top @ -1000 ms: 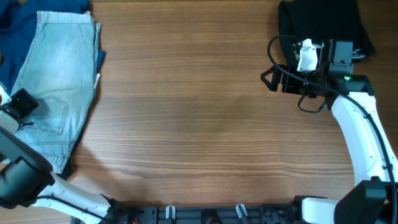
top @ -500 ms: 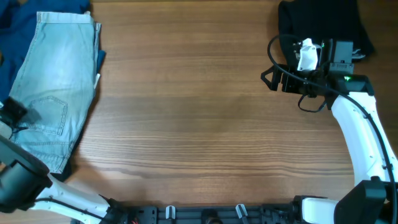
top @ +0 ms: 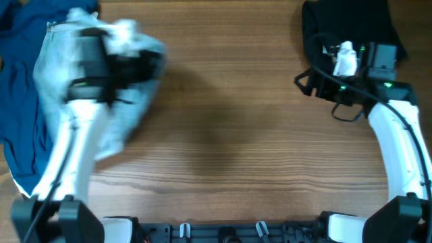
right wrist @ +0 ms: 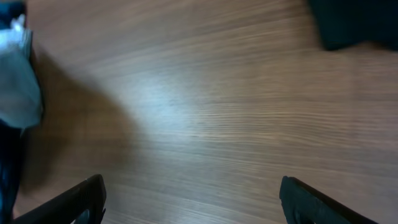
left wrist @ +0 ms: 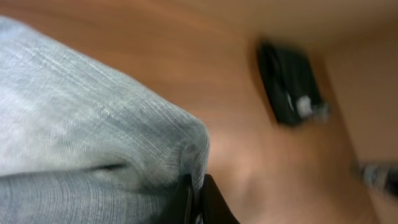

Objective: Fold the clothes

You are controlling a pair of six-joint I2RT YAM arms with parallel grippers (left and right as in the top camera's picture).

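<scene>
The clothes are pale blue denim shorts (top: 50, 81), bunched and lifted at the table's left, blurred by motion. My left gripper (top: 152, 64) is above them, pointing right. In the left wrist view its gripper (left wrist: 198, 202) is shut on a fold of the denim (left wrist: 93, 130), with cloth pinched between the black fingertips (left wrist: 214, 202). My right gripper (top: 302, 84) hovers at the right side of the table, far from the shorts. In the right wrist view that gripper (right wrist: 193, 199) is open with only bare wood between its fingers, and the shorts (right wrist: 18, 87) show at the far left.
A dark blue garment (top: 20, 115) lies under and beside the shorts at the left edge. A black cloth (top: 351, 23) lies at the back right corner behind the right arm, and shows in the right wrist view as the black cloth (right wrist: 354, 22). The wooden table (top: 229, 135) spans the middle.
My left gripper shut on the shorts at the left edge, then swung up and to the right, pulling the denim off its flat lie. The right gripper shifted slightly right.
</scene>
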